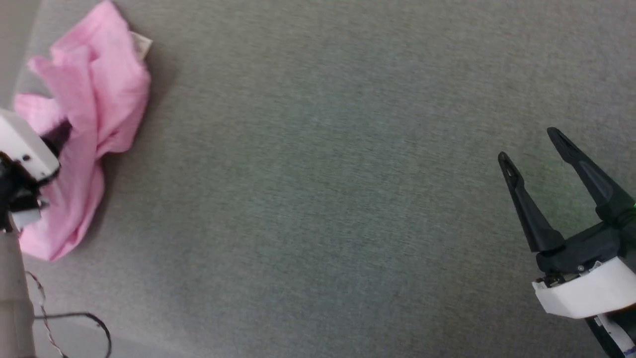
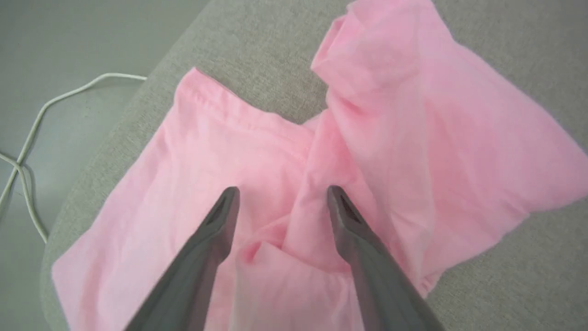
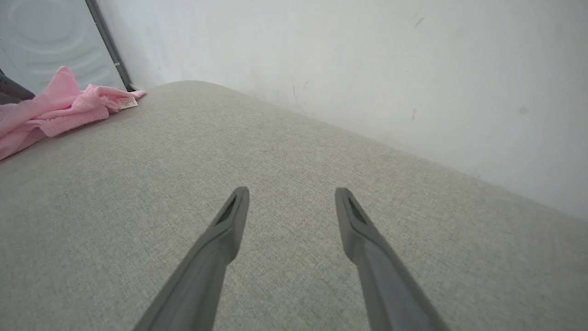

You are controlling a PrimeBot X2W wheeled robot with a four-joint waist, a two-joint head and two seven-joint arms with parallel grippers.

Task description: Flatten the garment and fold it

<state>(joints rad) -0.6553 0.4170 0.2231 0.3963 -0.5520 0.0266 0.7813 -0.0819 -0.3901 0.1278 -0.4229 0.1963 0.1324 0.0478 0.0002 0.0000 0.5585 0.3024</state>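
Pink shorts (image 1: 94,99), crumpled at the far left of the grey fabric-covered table (image 1: 323,199), look thin, light and limp, so I judge my left gripper (image 2: 281,195), spread over them, should pinch a hemmed edge; my right gripper (image 1: 529,145) is spread, well apart at near right.

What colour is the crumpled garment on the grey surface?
The thin fabric garment is light pink; best in left wrist view.

Grey fabric surface (image 1: 318,199), white cable (image 2: 44,108) on floor (image 2: 82,41), pale wall (image 3: 367,69)
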